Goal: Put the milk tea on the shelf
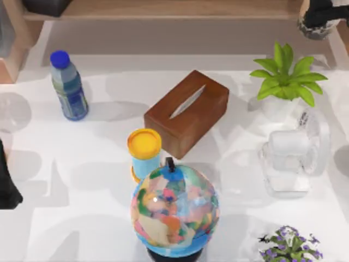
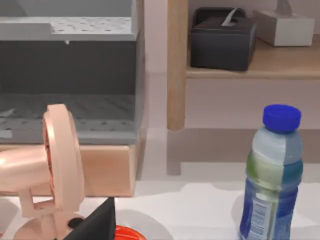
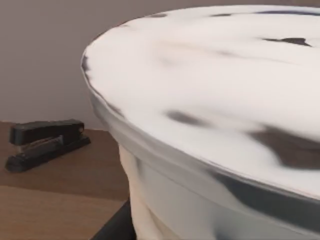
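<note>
The milk tea [image 1: 312, 28] is a white cup with black blotches at the shelf's far right end. It looms close in the right wrist view [image 3: 210, 125]. My right gripper [image 1: 327, 12] is over it at the top right corner, shut on the cup, with one dark finger [image 3: 112, 227] against the cup's side. The shelf [image 1: 174, 10] is the long light-brown board along the back of the table, and its wood [image 3: 50, 200] lies under the cup. My left gripper [image 1: 8, 183] is parked at the table's left edge, open.
On the table stand a blue-capped bottle [image 1: 68, 84], a dark-brown tissue box [image 1: 186, 112], a yellow-lidded cup [image 1: 144, 153], a globe [image 1: 174, 210], a potted plant [image 1: 286, 82] and a white fan [image 1: 292, 158]. A black stapler [image 3: 45, 142] and a black tissue box [image 2: 222, 37] sit on the shelf.
</note>
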